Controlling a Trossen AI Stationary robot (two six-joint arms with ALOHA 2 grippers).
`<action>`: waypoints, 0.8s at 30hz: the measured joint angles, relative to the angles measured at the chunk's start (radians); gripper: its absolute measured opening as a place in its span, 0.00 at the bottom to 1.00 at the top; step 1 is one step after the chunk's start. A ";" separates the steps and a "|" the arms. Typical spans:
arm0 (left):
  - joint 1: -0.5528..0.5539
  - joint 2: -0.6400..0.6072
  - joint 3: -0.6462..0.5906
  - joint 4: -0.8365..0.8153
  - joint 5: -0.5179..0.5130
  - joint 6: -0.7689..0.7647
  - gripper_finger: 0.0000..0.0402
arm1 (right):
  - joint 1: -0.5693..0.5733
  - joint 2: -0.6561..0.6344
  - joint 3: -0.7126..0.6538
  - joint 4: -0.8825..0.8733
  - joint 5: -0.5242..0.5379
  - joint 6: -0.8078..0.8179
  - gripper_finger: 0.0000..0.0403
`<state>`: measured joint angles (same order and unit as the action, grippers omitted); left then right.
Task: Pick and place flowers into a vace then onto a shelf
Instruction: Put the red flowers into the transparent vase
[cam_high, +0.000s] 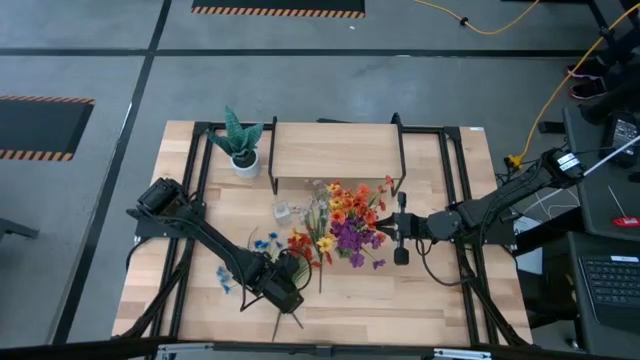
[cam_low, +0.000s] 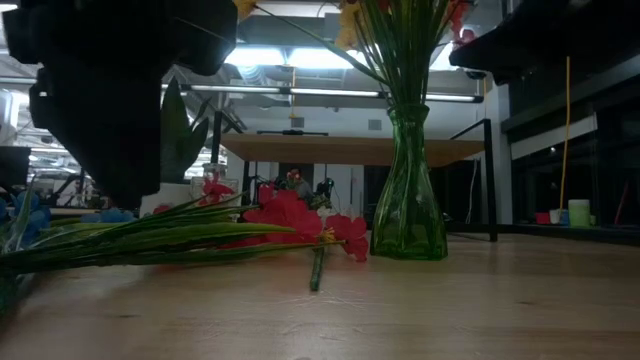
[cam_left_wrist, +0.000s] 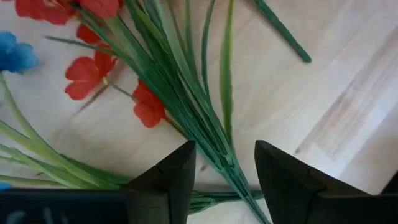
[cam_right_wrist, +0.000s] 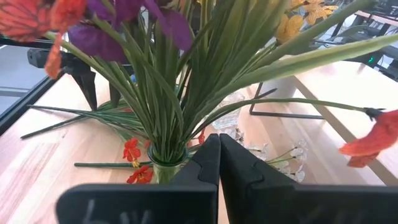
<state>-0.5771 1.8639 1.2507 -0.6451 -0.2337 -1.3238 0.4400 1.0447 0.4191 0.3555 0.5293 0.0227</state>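
1. Green stalks of the flowers, tipped with red blooms, lay flat on the bench directly in front of the left gripper, its jaws parted around the stems without pinching them.
2. More of the flowers, orange, yellow, red and purple, stood bunched in a green glass vase near the bench's middle; a few blue ones lay loose toward the left side.
3. To the right of the vase, the right gripper waited level with the bouquet, its jaws pressed together and empty.
4. One shelf, pale board on black legs, stood at the far edge, its top bare.
5. One spiky plant in a white pot sat beside the shelf.
6. No readable writing showed anywhere.
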 joint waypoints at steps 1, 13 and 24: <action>-0.001 0.001 0.000 -0.002 0.000 0.000 0.40 | 0.000 0.000 0.000 0.000 0.000 0.000 0.02; -0.031 0.001 0.000 -0.001 -0.012 -0.066 0.41 | 0.000 0.000 0.000 -0.003 0.000 -0.001 0.02; -0.037 0.001 0.000 -0.001 -0.044 -0.081 0.46 | 0.000 0.000 0.000 -0.003 0.001 -0.004 0.02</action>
<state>-0.6136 1.8652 1.2507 -0.6457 -0.2779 -1.4044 0.4400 1.0447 0.4191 0.3527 0.5301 0.0185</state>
